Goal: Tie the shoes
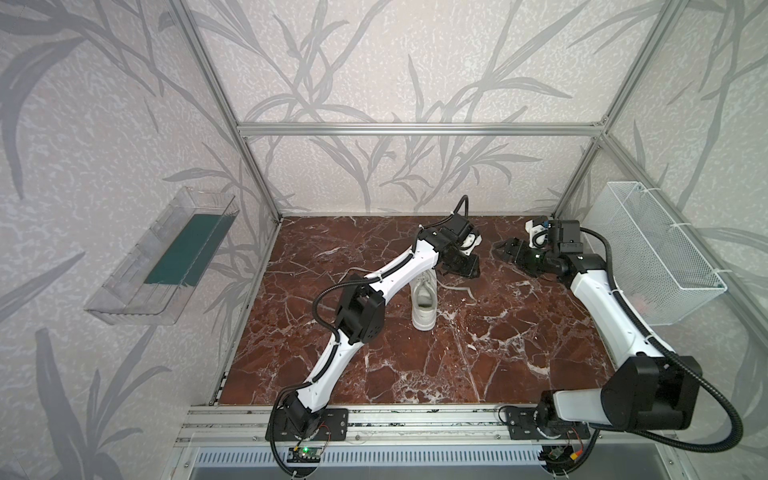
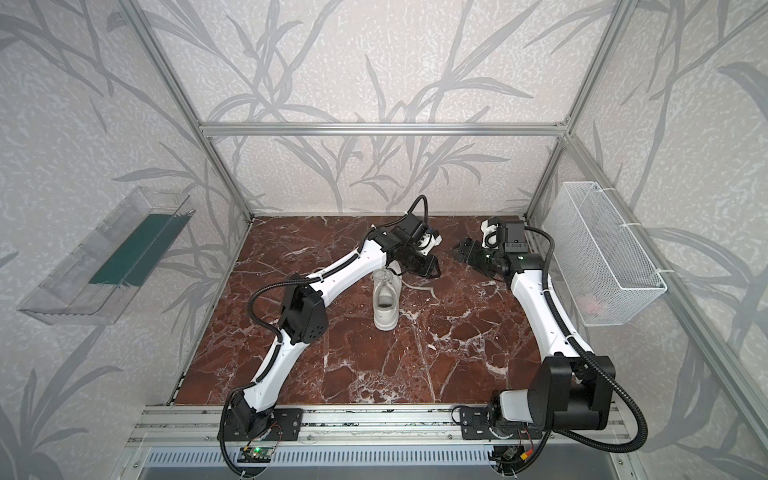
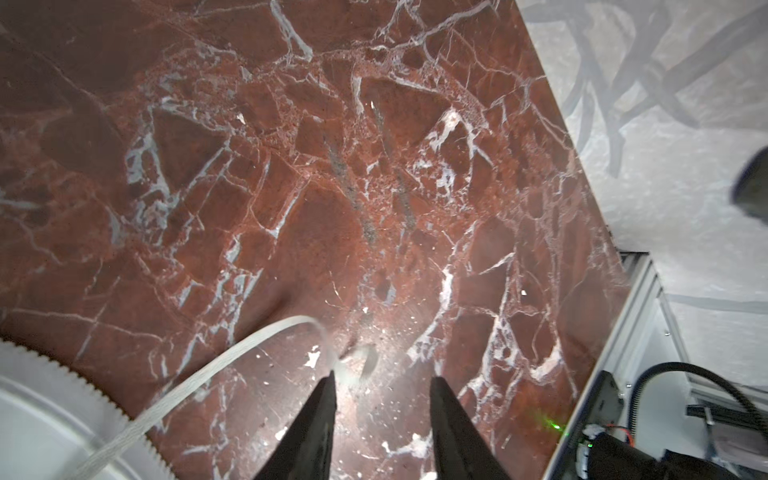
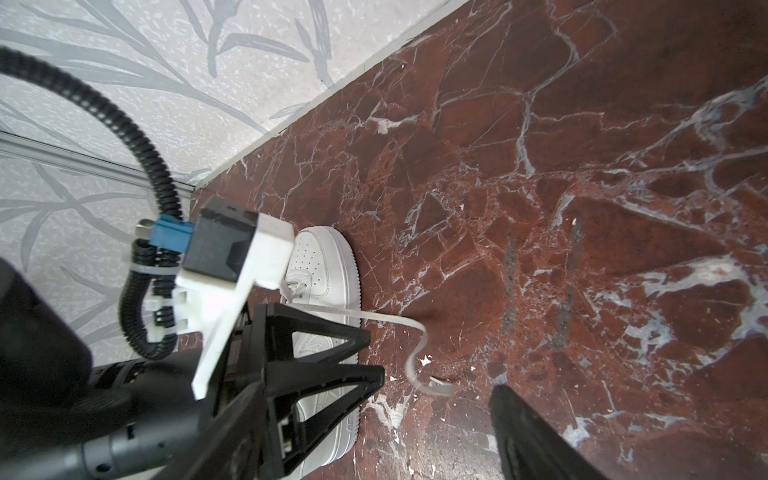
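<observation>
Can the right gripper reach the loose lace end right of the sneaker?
Likely yes: the lace end lies on the bare marble tabletop in front of the open right gripper. The left gripper hangs close over the sneaker, so room is tight.

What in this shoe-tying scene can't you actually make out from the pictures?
- Sneaker toe: covered by the left arm in both top views.
- Lace tip: blurred beside the left gripper in the left wrist view.
- Pinkish thing in the wire basket: blurred by the mesh in both top views.
</observation>
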{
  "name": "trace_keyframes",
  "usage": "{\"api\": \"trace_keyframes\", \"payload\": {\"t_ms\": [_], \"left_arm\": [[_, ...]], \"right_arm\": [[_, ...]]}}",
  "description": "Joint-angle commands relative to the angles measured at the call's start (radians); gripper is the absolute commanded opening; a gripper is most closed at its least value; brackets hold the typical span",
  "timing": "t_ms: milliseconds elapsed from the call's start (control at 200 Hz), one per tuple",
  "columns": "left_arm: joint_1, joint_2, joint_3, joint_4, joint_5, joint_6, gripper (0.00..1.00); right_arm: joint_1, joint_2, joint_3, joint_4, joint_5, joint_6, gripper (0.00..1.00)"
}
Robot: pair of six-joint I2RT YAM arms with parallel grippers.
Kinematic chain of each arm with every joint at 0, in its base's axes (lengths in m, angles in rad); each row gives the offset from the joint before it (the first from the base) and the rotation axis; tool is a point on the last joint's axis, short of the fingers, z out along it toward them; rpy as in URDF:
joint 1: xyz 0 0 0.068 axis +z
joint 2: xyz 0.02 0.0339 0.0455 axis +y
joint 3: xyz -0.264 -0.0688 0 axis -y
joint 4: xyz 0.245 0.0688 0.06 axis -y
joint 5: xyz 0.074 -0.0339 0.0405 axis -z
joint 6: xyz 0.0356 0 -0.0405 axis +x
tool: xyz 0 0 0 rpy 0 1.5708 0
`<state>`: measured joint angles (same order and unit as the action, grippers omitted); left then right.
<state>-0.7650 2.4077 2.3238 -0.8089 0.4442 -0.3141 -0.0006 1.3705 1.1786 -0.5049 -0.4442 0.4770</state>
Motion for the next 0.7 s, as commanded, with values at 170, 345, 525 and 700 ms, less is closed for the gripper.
{"api": "trace_keyframes", "payload": {"t_ms": [170,345,525,700], "left_arm": [[-0.005,-0.029,0.062,-0.015,-0.049,0.035,0.5],[0.017,-0.058,0.065,-0.011,-0.082,0.028,0.5],[0.071,-0.111,0.063,-0.032,-0.104,0.037,0.5],[0.13,-0.175,0.028,-0.068,-0.128,0.069,0.5]], "right_arm": [[-0.012,-0.03,0.0,-0.056,0.031,-0.015,0.85],[-0.012,-0.001,0.016,-0.142,0.099,-0.058,0.85],[0.029,0.078,0.027,-0.241,0.163,-0.12,0.81],[0.1,0.194,0.079,-0.361,0.232,-0.18,0.74]]}}
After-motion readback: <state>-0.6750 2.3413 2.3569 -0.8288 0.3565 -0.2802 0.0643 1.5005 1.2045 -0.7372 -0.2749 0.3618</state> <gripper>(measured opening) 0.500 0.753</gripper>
